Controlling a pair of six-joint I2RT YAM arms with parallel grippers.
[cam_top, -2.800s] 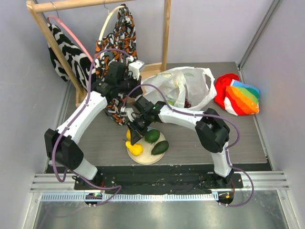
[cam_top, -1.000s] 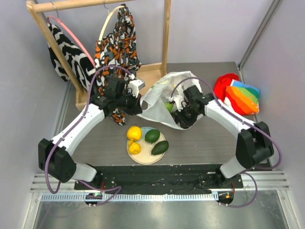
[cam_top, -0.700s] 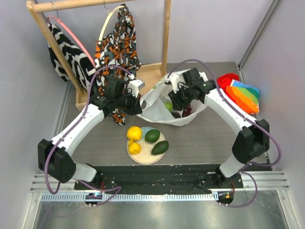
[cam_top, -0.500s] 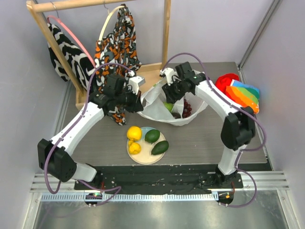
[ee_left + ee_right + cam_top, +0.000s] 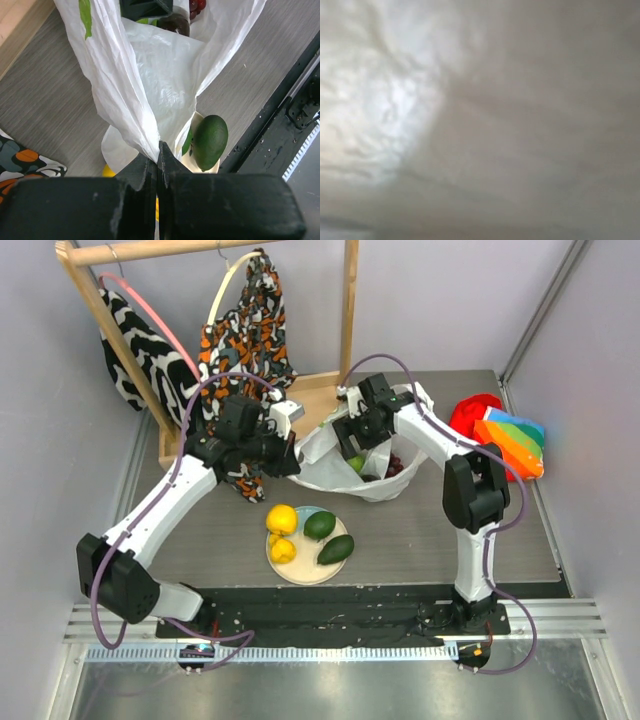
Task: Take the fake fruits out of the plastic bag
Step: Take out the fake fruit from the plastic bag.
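Bag of thin crinkly plastic clamped in left end effector; right end effector open.

On the plate, just before the plastic bag, lie fake fruits.

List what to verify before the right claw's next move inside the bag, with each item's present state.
1. Left claw grips the thin white translucent plastic bag: ok, shut on a gathered fold.
2. Right claw is inside the bag mouth: ok.
3. Right claw is open for a grasp: ok, though its wrist view shows only blurred white plastic.
4. Fruit left in the bag: ok, a light green plastic lime and a dark red grape bunch show.
5. Room on the round cream plate: cannot tell; yellow lemons and dark green avocados cover most of it.
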